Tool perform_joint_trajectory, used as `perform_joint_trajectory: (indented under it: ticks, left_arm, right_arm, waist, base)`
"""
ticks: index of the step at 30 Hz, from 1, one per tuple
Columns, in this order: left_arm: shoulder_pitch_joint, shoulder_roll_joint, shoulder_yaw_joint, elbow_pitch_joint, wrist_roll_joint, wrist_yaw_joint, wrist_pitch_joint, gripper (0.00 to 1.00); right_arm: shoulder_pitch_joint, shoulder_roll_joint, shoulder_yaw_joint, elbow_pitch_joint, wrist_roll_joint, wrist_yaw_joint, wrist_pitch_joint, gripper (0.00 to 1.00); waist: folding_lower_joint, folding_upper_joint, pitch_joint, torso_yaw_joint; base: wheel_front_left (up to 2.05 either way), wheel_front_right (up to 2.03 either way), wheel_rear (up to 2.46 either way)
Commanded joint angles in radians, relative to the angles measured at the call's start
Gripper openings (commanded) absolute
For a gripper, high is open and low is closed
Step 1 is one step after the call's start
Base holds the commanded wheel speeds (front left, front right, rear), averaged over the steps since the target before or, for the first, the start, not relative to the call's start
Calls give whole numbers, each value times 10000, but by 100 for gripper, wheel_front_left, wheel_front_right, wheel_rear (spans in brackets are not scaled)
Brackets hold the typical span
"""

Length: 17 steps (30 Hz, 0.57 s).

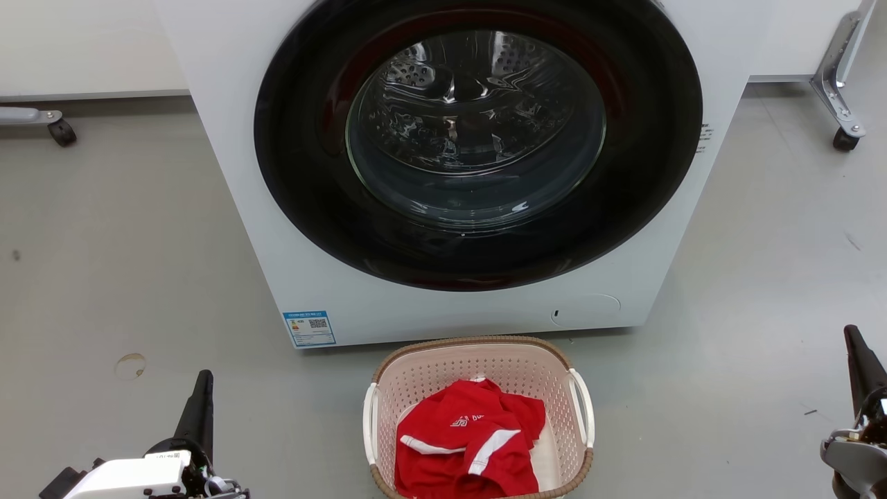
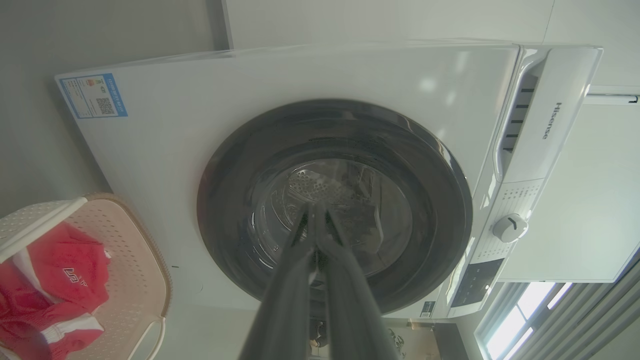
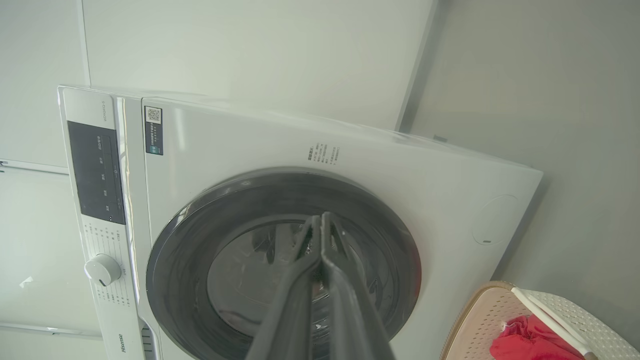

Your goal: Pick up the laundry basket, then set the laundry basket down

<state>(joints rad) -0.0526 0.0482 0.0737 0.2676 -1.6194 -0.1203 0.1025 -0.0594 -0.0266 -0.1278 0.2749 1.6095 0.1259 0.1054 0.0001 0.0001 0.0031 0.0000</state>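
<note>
Laundry basket (image 1: 429,378) w/ red shirt (image 1: 471,443) sits on floor just in front of washer (image 1: 242,208). L end effector (image 1: 205,380) & R end effector (image 1: 854,339), both pinched together, hang further back from washer, touching nothing. Fits pre-lift or post-set-down. If lifting: both white handles, keep level.

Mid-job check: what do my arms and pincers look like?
The left pincer has two long, tapering dark fingers on a black wrist with a white housing bearing a small label. The right pincer has the same dark fingers on a silver-grey metal wrist piece.
</note>
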Motion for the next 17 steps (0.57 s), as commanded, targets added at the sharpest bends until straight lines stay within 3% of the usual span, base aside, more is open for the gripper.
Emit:
perform_joint_trajectory:
  ticks: [1, 17]
  left_arm:
    - [-549, 69, 340, -226, 59, -104, 59, 0]
    - [-550, 59, 356, -226, 71, -104, 71, 0]
  right_arm:
    - [-485, -249, 146, -302, -4, 48, 74, 0]
    - [-485, -246, 142, -301, -7, 48, 77, 0]
  waist:
    - [0, -1, 0, 0]
    - [0, -1, 0, 0]
  base:
    - [0, 0, 0]
    - [0, 0, 0]
